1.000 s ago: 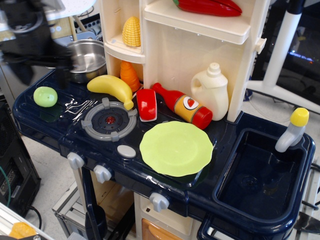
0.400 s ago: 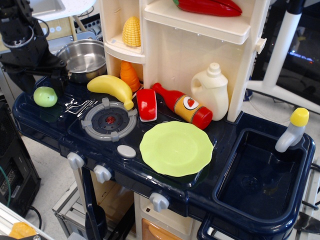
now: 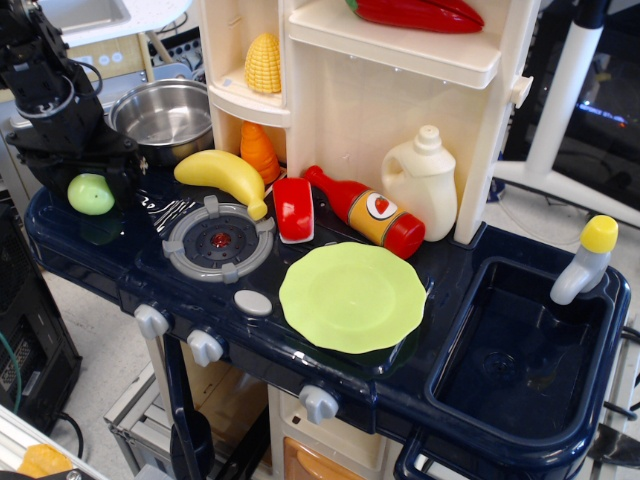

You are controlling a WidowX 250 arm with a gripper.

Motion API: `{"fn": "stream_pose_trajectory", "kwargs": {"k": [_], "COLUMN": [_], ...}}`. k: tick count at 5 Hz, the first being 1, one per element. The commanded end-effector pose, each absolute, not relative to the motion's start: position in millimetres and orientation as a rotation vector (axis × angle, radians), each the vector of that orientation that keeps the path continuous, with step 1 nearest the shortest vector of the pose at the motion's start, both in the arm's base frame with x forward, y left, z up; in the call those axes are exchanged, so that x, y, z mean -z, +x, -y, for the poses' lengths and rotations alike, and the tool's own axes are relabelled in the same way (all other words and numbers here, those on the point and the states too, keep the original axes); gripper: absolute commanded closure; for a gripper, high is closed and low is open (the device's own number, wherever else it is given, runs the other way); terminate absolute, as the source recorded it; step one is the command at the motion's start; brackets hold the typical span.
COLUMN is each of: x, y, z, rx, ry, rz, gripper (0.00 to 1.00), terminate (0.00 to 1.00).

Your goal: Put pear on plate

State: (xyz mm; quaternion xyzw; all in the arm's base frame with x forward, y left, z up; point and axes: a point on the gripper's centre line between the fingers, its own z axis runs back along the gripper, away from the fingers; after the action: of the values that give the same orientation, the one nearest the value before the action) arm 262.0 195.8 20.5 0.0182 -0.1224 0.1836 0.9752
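The pear, small, rounded and yellow-green, lies on the dark blue counter at the far left. My black gripper has come down from above it. It is open, with one finger on each side of the pear. I cannot tell whether the fingers touch it. The light-green plate lies flat near the counter's front middle, well to the right of the pear, with nothing on it.
A steel pot stands just behind the gripper. A yellow banana, a grey burner and a red cup lie between pear and plate; a ketchup bottle lies behind the plate. A white jug stands behind; the sink is at right.
The arm has come down and to the right, from blurred motion at the upper left to straddling the pear. The pear and plate have not moved.
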Motion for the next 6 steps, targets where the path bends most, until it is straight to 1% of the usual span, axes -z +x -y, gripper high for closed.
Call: {"fn": "stream_pose_trajectory", "kwargs": {"k": [1,2,3,4,5,6], "x": [-47.4,-76.3,-80.7,-80.5,-76.5,-70.6], "y": [271.3,278.3,282.2,294.5,292.4,290.3], "z": [-183.5,-132.8,-83.8,-32.9,16.3,36.5], "rx": [-0.414,-0.496,-0.615,-0.623,-0.688,-0.705], "ry": [0.1,0.184,0.217,0.283,0.299,0.309], "rz": [0.241,0.168,0.149,0.145,0.188,0.216], "gripper": [1.0,1.0,1.0,1.0,1.0,1.0], "terminate": [0.0,0.0,0.0,0.0,0.0,0.0]}}
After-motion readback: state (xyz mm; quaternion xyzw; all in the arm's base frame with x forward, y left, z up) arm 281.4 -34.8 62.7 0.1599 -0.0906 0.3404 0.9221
